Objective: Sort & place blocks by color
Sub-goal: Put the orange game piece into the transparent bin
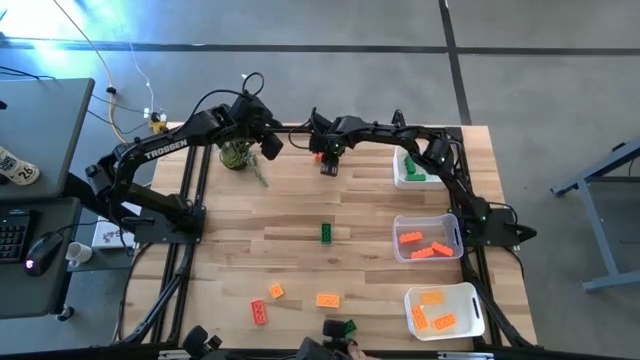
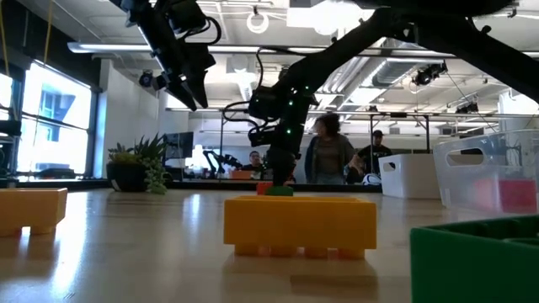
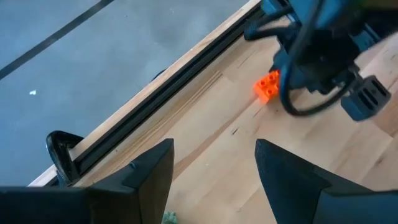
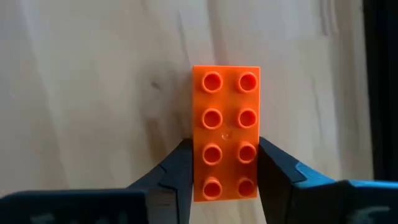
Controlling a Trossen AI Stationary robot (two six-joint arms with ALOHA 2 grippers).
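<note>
- The right pincer [image 4: 221, 168] is down at the desk's [image 1: 300, 225] far edge, about twelve o'clock in the overhead view, its two fingers pressed against the long sides of a red-orange block [image 4: 225, 134] lying flat, studs up.
- The left pincer [image 3: 214, 171] hangs above the far edge near eleven o'clock, by the potted plant [image 1: 236, 155], fingers apart and holding nothing.
- More blocks lie loose toward six o'clock; two white bins [image 1: 425, 238] and a clear one line the three o'clock side, holding green, red-orange and yellow-orange blocks.
</note>
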